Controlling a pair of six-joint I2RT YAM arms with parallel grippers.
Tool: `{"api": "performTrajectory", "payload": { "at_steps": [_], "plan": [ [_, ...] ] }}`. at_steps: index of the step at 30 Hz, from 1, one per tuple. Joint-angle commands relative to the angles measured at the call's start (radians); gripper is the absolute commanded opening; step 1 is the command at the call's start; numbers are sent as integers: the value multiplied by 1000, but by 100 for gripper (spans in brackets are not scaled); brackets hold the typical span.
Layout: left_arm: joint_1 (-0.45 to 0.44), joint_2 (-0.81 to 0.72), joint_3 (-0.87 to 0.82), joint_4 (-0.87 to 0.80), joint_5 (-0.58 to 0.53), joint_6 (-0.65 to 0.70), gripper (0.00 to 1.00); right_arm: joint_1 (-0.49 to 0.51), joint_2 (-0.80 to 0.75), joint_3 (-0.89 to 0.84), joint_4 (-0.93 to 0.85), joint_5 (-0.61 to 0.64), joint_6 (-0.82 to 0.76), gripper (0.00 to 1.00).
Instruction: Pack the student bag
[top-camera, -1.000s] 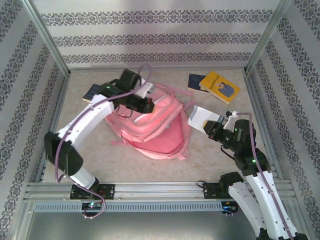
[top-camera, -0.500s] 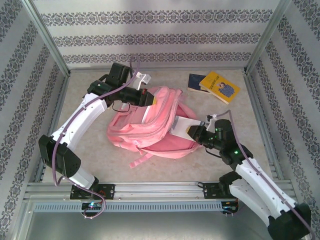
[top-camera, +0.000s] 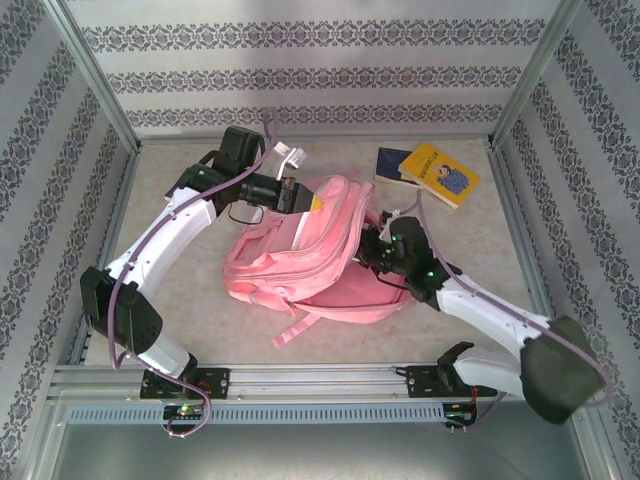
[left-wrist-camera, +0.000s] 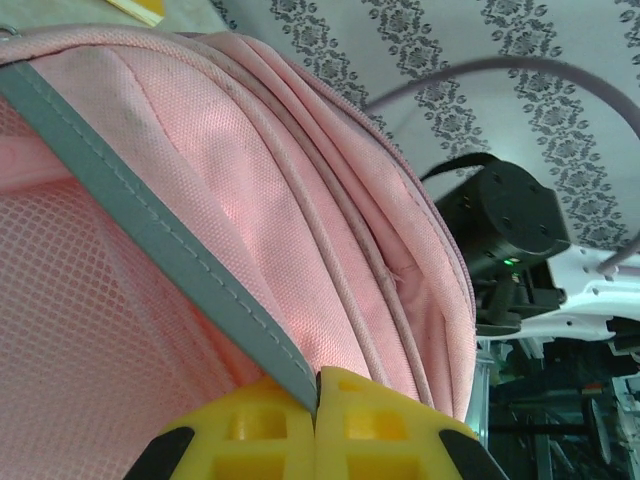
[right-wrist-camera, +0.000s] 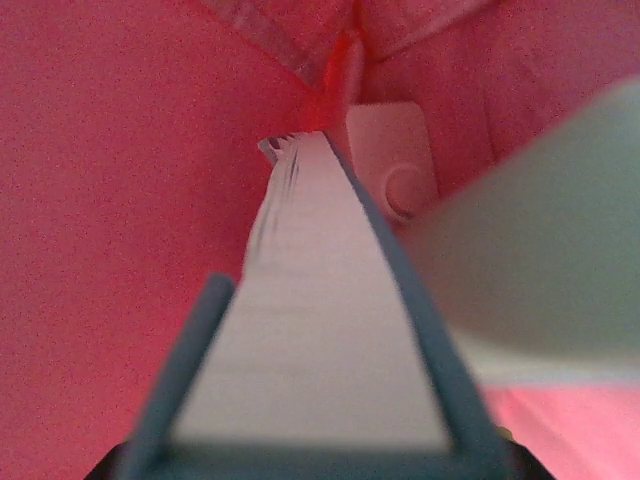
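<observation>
No writing can be read anywhere. The yellow book at the far side of the bench has a dark picture and some dark marks on its cover, too small to make out as letters. The dark blue book, partly under it, shows a cover with nothing legible. Inside the student bag, the right wrist view shows a pale square patch with a round mark on it, too blurred to read. The white booklet, seen edge-on there, shows only faint grey streaks. The wall bands are ornament, not lettering.
</observation>
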Motion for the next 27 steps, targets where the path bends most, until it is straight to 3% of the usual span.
{"api": "performTrajectory", "payload": {
  "at_steps": [1,5,10,12,16,19,23,27],
  "plan": [
    [21,-14,23,182,171,8,0,37,103,75,102,97,123,0],
    [36,-8,18,224,221,-12,0,52,251,113,197,174,245,0],
    [52,23,30,213,290,0,0,84,423,219,327,219,285,3],
    [59,34,31,213,302,6,0,99,478,286,294,241,253,14],
    [71,57,38,217,321,9,0,101,545,354,258,221,189,55],
    [84,67,39,220,327,6,0,92,496,321,214,237,119,72],
    [92,71,25,231,332,2,0,90,392,306,57,264,-10,83],
    [94,70,17,231,328,3,0,85,267,224,39,277,-100,84]
  ]
}}
